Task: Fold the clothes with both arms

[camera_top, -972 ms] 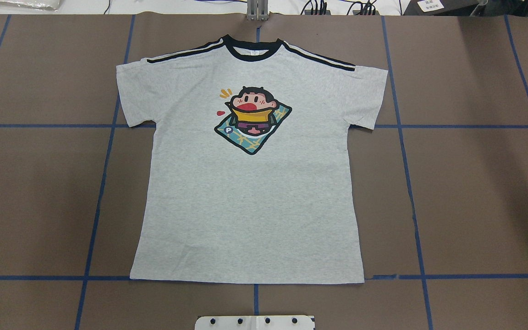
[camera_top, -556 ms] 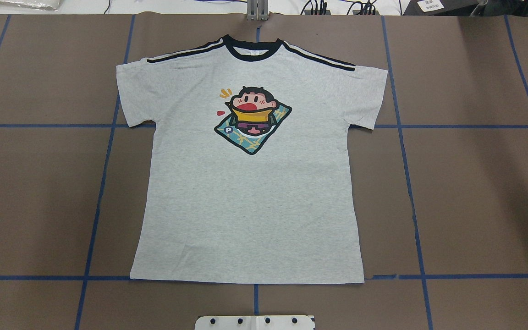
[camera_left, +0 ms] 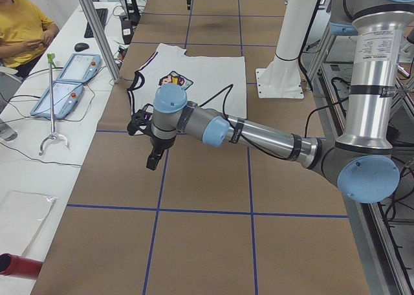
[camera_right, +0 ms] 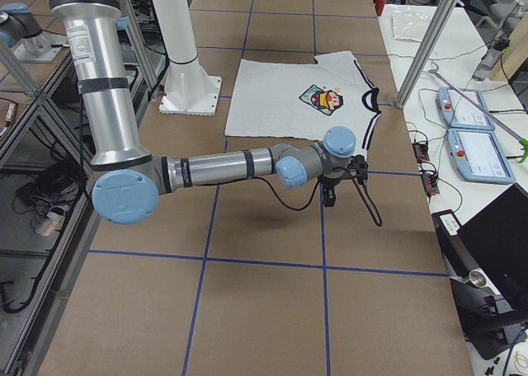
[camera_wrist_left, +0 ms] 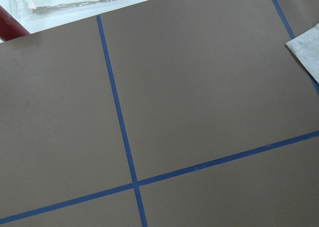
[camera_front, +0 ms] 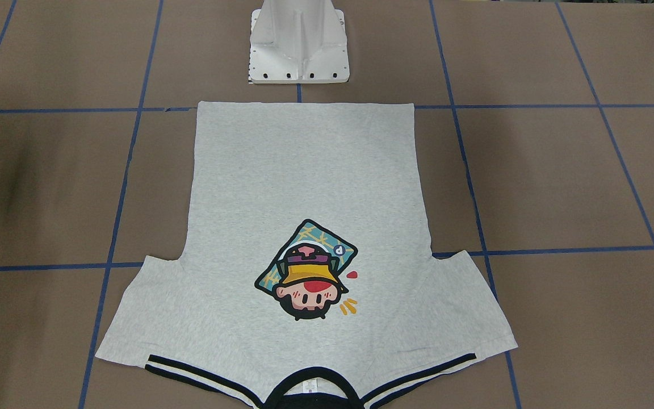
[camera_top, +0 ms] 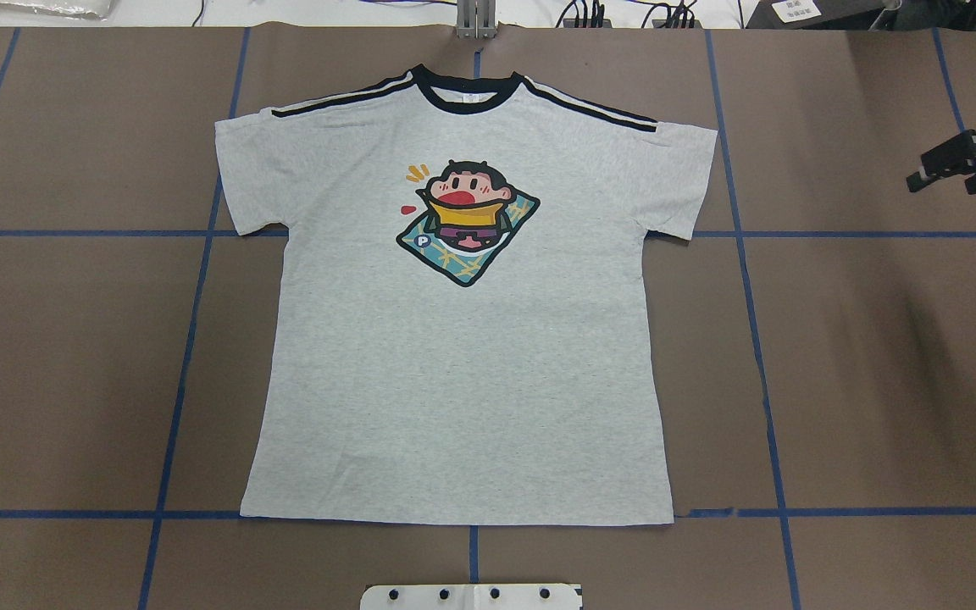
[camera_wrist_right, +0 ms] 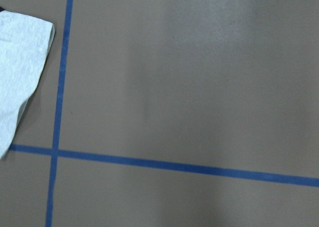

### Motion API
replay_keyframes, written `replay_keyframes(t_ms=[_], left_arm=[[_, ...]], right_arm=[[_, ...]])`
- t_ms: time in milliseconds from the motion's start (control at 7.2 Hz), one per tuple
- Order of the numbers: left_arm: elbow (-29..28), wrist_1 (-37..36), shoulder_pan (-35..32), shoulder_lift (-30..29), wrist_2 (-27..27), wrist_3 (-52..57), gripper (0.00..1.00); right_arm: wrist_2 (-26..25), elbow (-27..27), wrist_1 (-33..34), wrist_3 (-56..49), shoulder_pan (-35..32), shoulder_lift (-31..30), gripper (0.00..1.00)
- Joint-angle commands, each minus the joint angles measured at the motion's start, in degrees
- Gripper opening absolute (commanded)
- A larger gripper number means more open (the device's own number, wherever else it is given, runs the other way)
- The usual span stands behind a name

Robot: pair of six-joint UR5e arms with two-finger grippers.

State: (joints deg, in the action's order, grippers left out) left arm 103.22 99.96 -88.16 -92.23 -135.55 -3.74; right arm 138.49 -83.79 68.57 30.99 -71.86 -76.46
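On the brown desk (camera_top: 878,381), in front of the white robot stand (camera_front: 298,45), a grey shirt (camera_top: 463,381) lies spread flat with its front up. Its bottom hem is nearest the stand and runs along one of the blue tape lines (camera_top: 179,373). The black neckband is at the far side, and both short sleeves are spread out to the sides. A cartoon print (camera_top: 467,222) sits on the chest.

Neither arm touches the shirt. The right arm (camera_right: 223,166) stretches out low over the desk, with the right tool (camera_top: 939,184) pointing down above bare desk, well apart from the sleeve on that side. From overhead its two black fingers show a gap between them, so it looks open and holds nothing. The right wrist camera sees only the desk, tape lines and that sleeve's end at its left edge.

The left arm (camera_left: 259,134) reaches out higher up on the other side. The left tool (camera_left: 154,158) hangs above bare desk beside the shirt's other sleeve. It shows only in the side view, so I cannot tell whether it is open or closed. The left wrist camera catches a corner of the shirt at its right edge and a clear plastic bag (camera_wrist_left: 75,0) beyond the desk's edge.

A person in a yellow top (camera_left: 22,23) sits by the far side.
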Motion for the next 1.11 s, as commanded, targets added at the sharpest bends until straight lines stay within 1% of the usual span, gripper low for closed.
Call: replay_keyframes(t_ms=[0,139,278,417,556,694,833,972], left_arm=[[0.05,0.31,0.0,0.03,-1.92,-0.12,0.99],[-0.04,0.41,0.26,0.03,-1.74,-0.21,0.99],[-0.04,0.49,0.27,0.03,-1.74,-0.12,0.99],[-0.04,0.49,0.27,0.03,-1.65,-0.12,0.99],[-0.04,0.58,0.35,0.03,-1.74,-0.12,0.99],[-0.04,0.58,0.35,0.03,-1.83,-0.12,0.99],[-0.04,0.58,0.35,0.03,-1.83,-0.12,0.99],[0.05,0.58,0.35,0.03,-1.83,-0.12,0.99]], right_arm=[[-7.75,13.33,-8.43,9.96,6.79,12.77,0.98],[-8.93,15.83,-9.06,13.53,7.69,16.39,0.98],[-9.2,17.16,-10.29,18.62,7.96,18.69,0.91],[-12.51,19.09,-12.04,19.62,9.88,19.58,0.9],[-18.98,19.89,-15.19,23.72,11.9,19.68,0.89],[-19.22,25.03,-20.88,25.77,12.18,21.68,0.89],[-19.4,30.04,-26.94,33.88,12.44,23.7,0.88],[-21.05,32.7,-29.43,38.57,12.97,25.64,0.88]])
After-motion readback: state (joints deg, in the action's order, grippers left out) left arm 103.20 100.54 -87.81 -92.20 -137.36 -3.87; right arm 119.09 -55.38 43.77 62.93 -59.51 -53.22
